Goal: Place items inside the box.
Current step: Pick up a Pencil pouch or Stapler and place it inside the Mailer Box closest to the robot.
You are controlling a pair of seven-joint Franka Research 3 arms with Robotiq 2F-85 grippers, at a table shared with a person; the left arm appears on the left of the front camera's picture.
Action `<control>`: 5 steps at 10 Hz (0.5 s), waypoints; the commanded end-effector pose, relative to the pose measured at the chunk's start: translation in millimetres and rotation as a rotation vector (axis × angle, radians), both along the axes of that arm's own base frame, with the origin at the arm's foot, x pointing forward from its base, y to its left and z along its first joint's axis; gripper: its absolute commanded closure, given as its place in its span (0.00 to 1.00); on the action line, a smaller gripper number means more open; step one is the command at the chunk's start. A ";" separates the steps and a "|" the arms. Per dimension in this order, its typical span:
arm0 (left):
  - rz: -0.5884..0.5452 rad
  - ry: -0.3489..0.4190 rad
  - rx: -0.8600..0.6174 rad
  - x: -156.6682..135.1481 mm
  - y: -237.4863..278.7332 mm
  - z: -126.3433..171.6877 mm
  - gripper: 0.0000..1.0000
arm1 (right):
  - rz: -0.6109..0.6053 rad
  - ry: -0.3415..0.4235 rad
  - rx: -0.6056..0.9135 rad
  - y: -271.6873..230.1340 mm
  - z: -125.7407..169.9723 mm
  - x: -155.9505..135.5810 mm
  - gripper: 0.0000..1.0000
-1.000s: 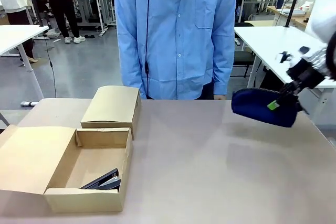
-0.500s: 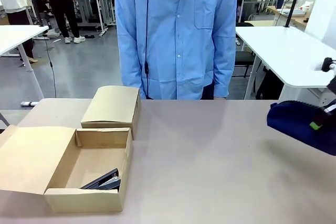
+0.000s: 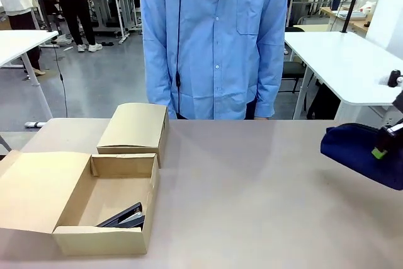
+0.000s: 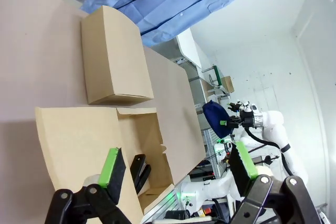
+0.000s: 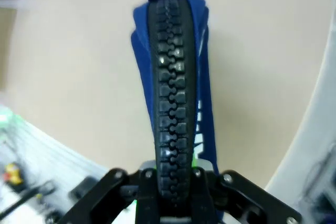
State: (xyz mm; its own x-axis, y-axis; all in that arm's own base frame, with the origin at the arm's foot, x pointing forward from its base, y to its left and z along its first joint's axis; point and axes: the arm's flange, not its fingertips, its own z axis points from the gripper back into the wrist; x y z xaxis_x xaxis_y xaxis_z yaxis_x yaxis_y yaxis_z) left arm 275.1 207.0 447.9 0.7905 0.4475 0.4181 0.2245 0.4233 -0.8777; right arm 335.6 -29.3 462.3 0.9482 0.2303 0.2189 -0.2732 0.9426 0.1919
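Workshop floor with white tables behind; at the far side of the matt grey-brown table [image 3: 252,206] stands a person in a light blue shirt [image 3: 214,42], hands out of sight.

Change noted: one second ago the navy blue zip pouch [image 3: 356,149] hung over the right part of the table, nearer the middle. It has since been carried outward to the picture's right edge and slightly lower, and over the last half second it has barely moved. The right gripper [image 3: 380,149] pinches it along the black zip, jaws pressed onto the fabric from both sides, as the right wrist view confirms. The pouch is off the surface, tilted, well apart from the open brown cardboard box [image 3: 101,240] at the near left.

Box contents: one black stapler [image 3: 123,217] lying in the near corner. A closed brown cardboard box [image 3: 132,127] sits just behind, touching it.

The left gripper [image 4: 176,166] hovers off to the side of the open box, jaws spread, holding nothing.

Assessment: the pouch is secured, but the recent travel took it away from the box, so it remains undelivered. The whole width of the table is yet to be crossed, and the route appears free of obstacles.
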 end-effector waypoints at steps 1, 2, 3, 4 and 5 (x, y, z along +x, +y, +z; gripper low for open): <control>0.002 -0.032 -0.012 -1.5 -3.7 -1.1 0.00 | -0.390 0.172 0.085 -5.3 23.9 -28.0 0.93; 0.002 -0.032 -0.012 -1.5 -3.7 -1.1 0.00 | -0.550 0.136 0.155 -10.5 28.1 -47.6 0.93; 0.002 -0.032 -0.012 -1.5 -3.7 -1.1 0.00 | -0.636 0.090 0.179 -12.1 29.5 -52.7 0.93; 0.002 -0.032 -0.012 -1.5 -3.7 -1.1 0.00 | -0.629 0.050 0.197 -11.0 29.1 -45.0 0.93; 0.002 -0.032 -0.012 -1.5 -3.7 -1.1 0.00 | -0.550 0.055 0.194 -1.3 26.7 -31.6 0.93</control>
